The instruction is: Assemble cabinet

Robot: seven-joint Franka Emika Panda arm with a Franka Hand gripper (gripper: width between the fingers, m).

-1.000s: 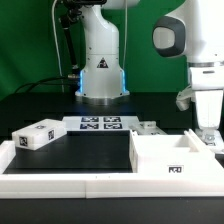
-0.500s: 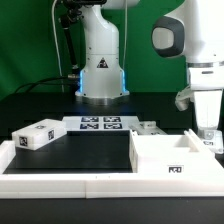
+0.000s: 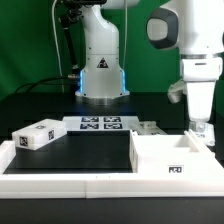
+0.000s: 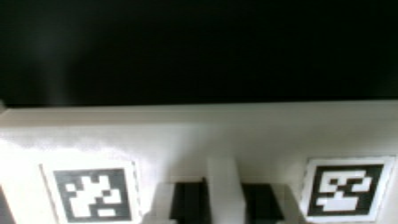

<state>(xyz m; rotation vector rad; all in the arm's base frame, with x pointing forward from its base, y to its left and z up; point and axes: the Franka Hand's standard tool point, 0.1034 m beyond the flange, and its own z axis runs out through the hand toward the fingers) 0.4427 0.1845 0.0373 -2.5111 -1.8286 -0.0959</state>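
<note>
Cabinet (image 3: 168, 158) on counter (image 3: 90, 150), near right in exterior view, open-topped box. Tool (image 3: 203, 128) just above its far right wall; pinching something. Loose white block (image 3: 38, 134) well apart at left.

**A:** How does the cabinet (image 3: 170, 160) read on your feed?

**B:** I see smooth white plastic, matt with a faint sheen. Its markers (image 4: 89, 192) look like flat black-and-white print, though my wrist view is blurred.

**A:** And around it?

**B:** The table (image 3: 90, 155) looks matt black to me, with faint reflections. The loose block (image 3: 38, 134) on the left is the same matt white plastic. The arm (image 3: 200, 40) on the right has a glossier, smooth white shell that catches highlights.
</note>
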